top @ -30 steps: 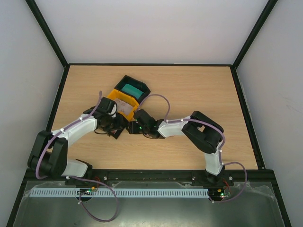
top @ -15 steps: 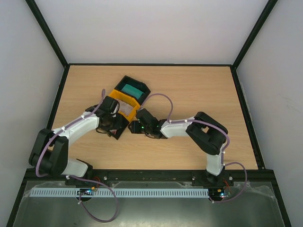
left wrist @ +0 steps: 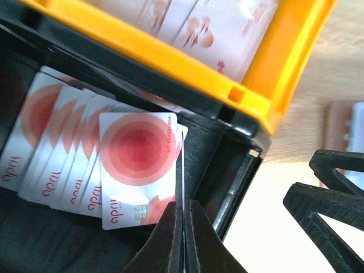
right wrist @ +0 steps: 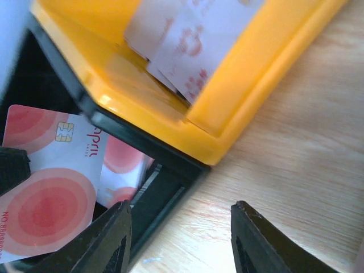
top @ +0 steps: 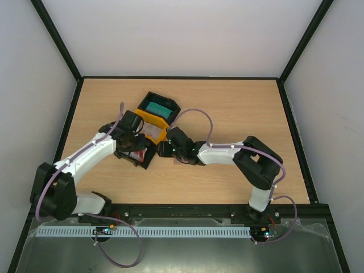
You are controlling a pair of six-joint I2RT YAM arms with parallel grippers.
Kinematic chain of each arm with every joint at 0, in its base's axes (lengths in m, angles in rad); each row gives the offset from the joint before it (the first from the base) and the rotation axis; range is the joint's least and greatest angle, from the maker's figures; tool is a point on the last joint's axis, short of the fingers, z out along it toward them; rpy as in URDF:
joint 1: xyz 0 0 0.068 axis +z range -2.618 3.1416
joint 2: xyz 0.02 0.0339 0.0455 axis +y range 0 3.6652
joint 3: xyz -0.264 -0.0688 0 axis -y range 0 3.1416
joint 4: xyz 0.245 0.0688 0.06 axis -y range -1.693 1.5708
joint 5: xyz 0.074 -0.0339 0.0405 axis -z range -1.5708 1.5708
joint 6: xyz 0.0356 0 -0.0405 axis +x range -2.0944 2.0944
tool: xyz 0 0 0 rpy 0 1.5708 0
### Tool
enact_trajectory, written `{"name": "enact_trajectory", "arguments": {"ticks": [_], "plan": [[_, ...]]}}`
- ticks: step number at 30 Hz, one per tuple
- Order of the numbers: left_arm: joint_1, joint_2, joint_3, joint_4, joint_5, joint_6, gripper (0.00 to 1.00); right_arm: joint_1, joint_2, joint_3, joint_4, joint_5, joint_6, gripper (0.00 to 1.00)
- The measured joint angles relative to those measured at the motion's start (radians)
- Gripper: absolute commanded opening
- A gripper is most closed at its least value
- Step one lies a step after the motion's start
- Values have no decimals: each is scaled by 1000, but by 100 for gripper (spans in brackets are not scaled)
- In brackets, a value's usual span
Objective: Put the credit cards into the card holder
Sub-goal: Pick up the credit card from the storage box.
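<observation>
My left gripper is shut on a red-and-white credit card, seen edge-on, over the black tray. Several more red-and-white cards lie fanned in that tray. In the right wrist view the held card shows its face at the left. My right gripper is open and empty above the bare wood, beside the tray's corner. A brownish flat thing at the right edge of the left wrist view may be the card holder. From above, the left gripper and right gripper are close together.
A yellow tray with pale pinkish-white cards adjoins the black tray. Another black tray with teal cards stands behind it. Black frame rails edge the table. The right gripper's fingers show in the left wrist view.
The left gripper has shifted slightly to the far left over the black tray. The right arm has risen slightly and its elbow has swung further right.
</observation>
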State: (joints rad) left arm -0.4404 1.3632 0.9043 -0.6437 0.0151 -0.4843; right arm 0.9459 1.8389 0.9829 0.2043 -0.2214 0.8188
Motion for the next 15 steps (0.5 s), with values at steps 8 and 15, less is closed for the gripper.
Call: {"name": "enact_trajectory", "arguments": {"ticks": [8,15], "plan": [[0,-180,79,-38,-16,-24,2,-57,-208,-37,-19,-39,-23,60],[-5,-266,151,77,137,-87,2,-188,-475,-127,-36,-122,-38,71]]}}
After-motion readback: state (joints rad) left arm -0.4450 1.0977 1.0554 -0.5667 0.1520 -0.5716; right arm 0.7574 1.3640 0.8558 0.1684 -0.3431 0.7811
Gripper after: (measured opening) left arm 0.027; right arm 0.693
